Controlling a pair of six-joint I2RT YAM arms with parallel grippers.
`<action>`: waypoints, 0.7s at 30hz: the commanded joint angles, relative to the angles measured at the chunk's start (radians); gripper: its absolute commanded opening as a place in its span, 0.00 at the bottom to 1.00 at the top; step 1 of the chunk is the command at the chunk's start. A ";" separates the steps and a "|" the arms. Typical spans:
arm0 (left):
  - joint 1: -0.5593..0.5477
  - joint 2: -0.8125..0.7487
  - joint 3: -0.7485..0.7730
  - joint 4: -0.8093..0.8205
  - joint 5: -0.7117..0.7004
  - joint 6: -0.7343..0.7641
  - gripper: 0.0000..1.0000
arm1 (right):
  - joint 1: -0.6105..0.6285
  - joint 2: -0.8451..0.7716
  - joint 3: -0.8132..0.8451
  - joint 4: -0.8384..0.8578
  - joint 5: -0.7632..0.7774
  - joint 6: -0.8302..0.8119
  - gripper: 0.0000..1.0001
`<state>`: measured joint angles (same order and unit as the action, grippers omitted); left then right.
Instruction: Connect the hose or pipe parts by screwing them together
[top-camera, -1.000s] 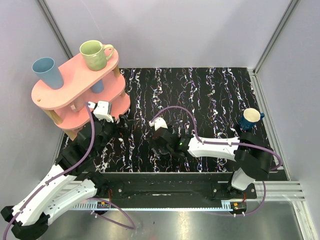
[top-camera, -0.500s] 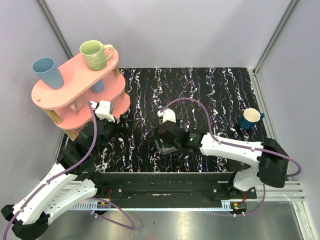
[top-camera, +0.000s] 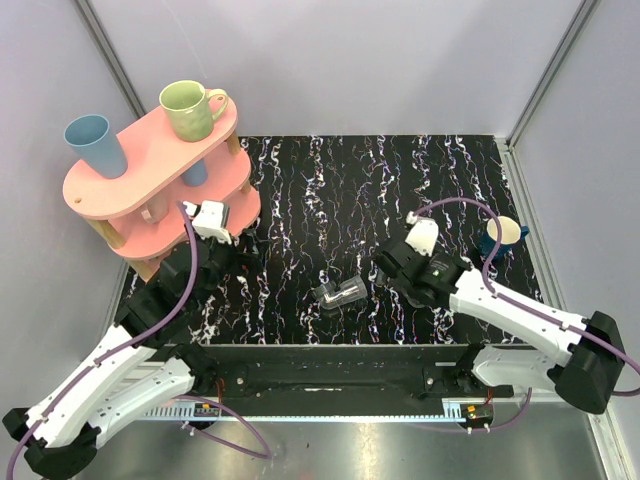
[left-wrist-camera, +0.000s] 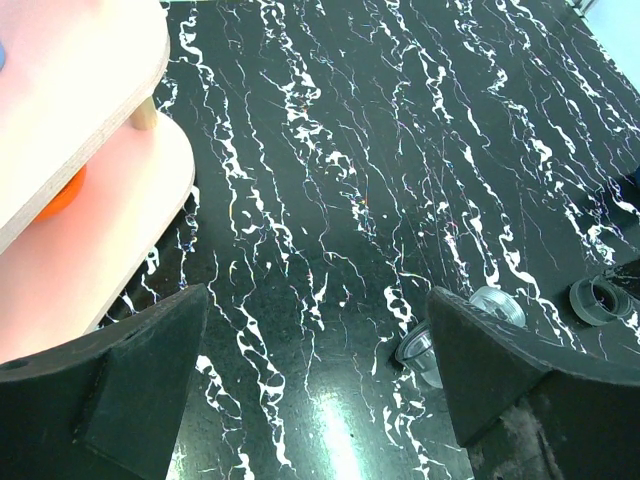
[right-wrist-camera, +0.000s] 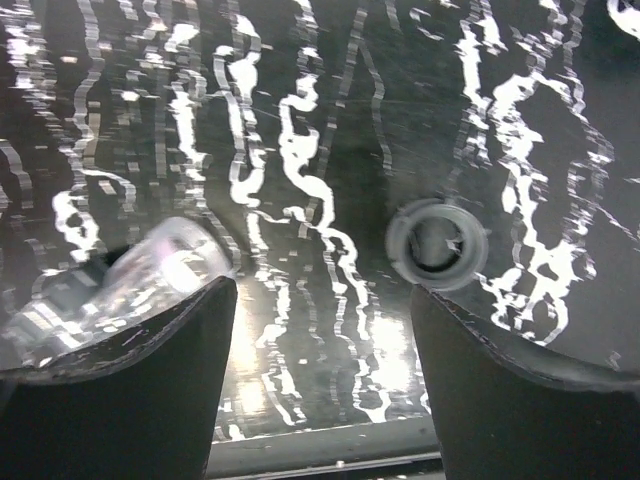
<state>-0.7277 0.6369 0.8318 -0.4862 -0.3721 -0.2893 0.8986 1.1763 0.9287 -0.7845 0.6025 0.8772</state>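
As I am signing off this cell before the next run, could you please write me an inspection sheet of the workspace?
Surface: black marbled tabletop, no spills seen.
Job's things: clear-ended fitting lying on its side; grey ring fitting apart from it, not joined.
Clutter: pink shelf holding blue cup and green mug; dark blue mug at right.
Grippers: left gripper and right gripper, fingers open, holding nothing.
Cables: purple cables along both arms, off the fittings.
Surroundings: pale walls, nothing else seen.
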 joint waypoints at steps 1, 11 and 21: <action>-0.004 0.003 0.023 0.014 -0.010 0.012 0.95 | -0.044 -0.046 -0.065 -0.079 0.059 0.086 0.77; -0.004 0.010 0.023 0.015 0.001 0.010 0.95 | -0.110 0.043 -0.136 0.004 -0.012 0.033 0.67; -0.007 0.027 0.023 0.014 0.006 0.012 0.95 | -0.147 0.164 -0.156 0.110 -0.069 -0.050 0.54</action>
<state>-0.7277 0.6567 0.8318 -0.4862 -0.3710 -0.2882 0.7681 1.3197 0.7776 -0.7387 0.5541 0.8604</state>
